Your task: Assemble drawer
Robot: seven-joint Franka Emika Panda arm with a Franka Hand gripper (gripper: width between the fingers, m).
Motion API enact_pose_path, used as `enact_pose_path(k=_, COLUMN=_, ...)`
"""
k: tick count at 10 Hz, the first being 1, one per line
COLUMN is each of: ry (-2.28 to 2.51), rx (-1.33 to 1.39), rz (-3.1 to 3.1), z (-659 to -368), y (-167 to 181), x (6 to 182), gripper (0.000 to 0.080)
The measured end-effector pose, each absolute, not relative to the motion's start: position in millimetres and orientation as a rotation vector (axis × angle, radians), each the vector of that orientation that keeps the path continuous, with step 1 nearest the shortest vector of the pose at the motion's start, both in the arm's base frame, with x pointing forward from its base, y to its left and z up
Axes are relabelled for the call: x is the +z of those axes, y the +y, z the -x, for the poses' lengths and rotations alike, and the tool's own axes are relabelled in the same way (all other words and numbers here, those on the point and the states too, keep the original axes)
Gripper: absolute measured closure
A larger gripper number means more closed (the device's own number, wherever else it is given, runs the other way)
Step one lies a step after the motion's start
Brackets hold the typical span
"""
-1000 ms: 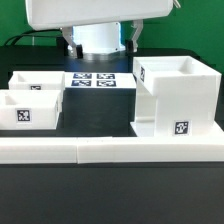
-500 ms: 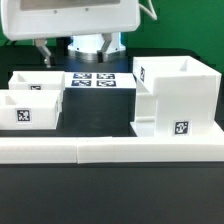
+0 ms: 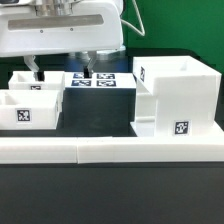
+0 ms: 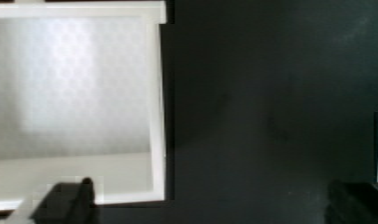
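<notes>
Working remotely, I hold the gripper point(image 3: 61, 70), jaws spread wide and empty, at eleven o'clock in the exterior view, over the rear drawer box point(image 3: 45, 87). My plan is to straddle one side wall squarely, lower, then close. The count is two drawer boxes, with the front drawer box point(image 3: 28, 112) at nine o'clock. There is one cabinet point(image 3: 178, 98) at three and one marker board point(image 3: 100, 82) at twelve.

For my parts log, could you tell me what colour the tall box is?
The tall box is white, best seen in the exterior view.
</notes>
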State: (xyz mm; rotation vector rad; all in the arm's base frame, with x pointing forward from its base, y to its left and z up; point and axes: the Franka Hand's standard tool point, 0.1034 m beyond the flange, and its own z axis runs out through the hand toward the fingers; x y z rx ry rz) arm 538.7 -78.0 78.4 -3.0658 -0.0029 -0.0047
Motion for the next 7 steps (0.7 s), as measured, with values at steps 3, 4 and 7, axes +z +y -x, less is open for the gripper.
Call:
enact_pose_path(k=3, ry=-0.036, rx=-0.006, rz=3.076, z=-532, y=-89, x=67.0, gripper=0.0151)
enact_pose_path(k=4, ry=-0.038, rx=-0.025, rz=3.098, z=-522, y=-97, x=51.5, gripper=0.0151)
enact_pose_path(k=7, ry=-0.042, rx=-0.019, rz=3.121, z=-509, y=-99, x=26.9, gripper=0.0151)
